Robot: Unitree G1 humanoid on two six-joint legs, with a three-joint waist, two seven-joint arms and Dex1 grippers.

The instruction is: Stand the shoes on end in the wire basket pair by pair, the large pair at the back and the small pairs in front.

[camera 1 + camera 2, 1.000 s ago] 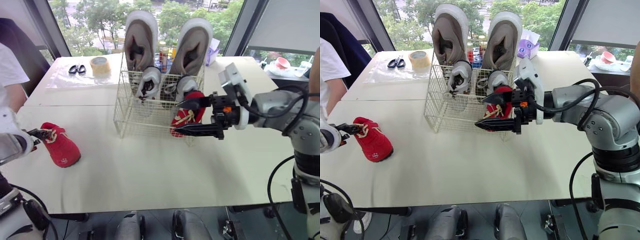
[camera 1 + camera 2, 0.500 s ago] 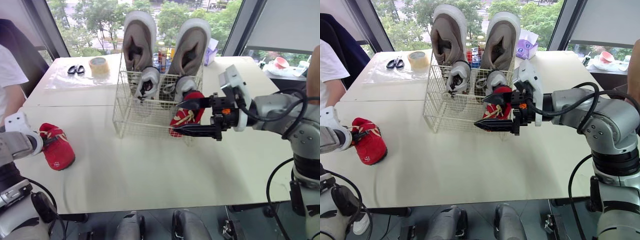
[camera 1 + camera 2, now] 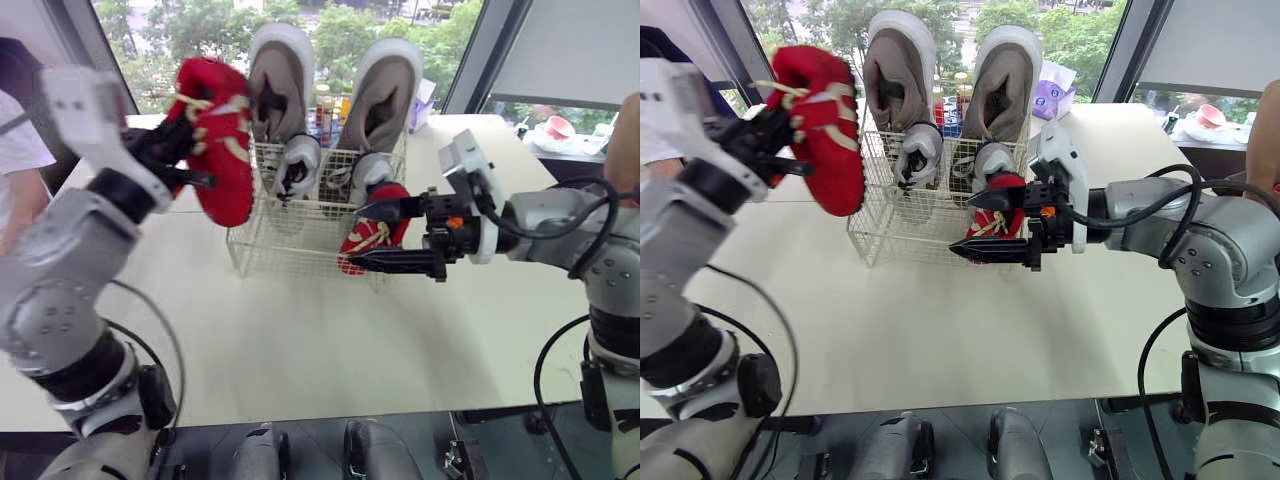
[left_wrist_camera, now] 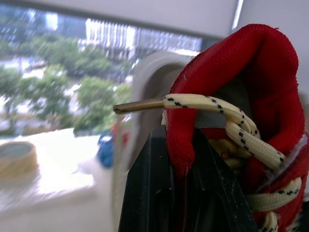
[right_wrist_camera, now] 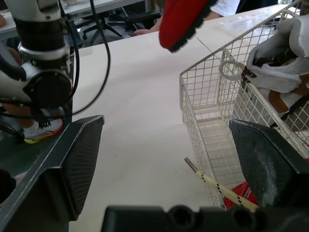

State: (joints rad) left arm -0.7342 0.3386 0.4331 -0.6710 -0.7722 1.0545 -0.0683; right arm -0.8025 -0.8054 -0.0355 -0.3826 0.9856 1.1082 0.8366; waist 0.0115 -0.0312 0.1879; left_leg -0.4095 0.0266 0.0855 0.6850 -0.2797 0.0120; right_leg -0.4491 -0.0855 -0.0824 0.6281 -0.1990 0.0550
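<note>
The red shoe [image 3: 222, 140] is gripped by its collar in the left tool [image 3: 176, 152], toe-down for the wire basket [image 3: 290, 240]; the right tool [image 3: 372, 234] is spread wide.

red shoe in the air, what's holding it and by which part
The left gripper holds the red shoe, jaws shut on the fabric edge at its opening.

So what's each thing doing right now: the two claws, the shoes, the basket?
left gripper, shut on the red shoe's collar
red shoe, held in the air left of the basket
right gripper, open, at the basket's front right
second red shoe, on end in the basket's front right
large grey pair, on end at the back
small white pair, on end before them
wire basket, upright, front left empty
</note>
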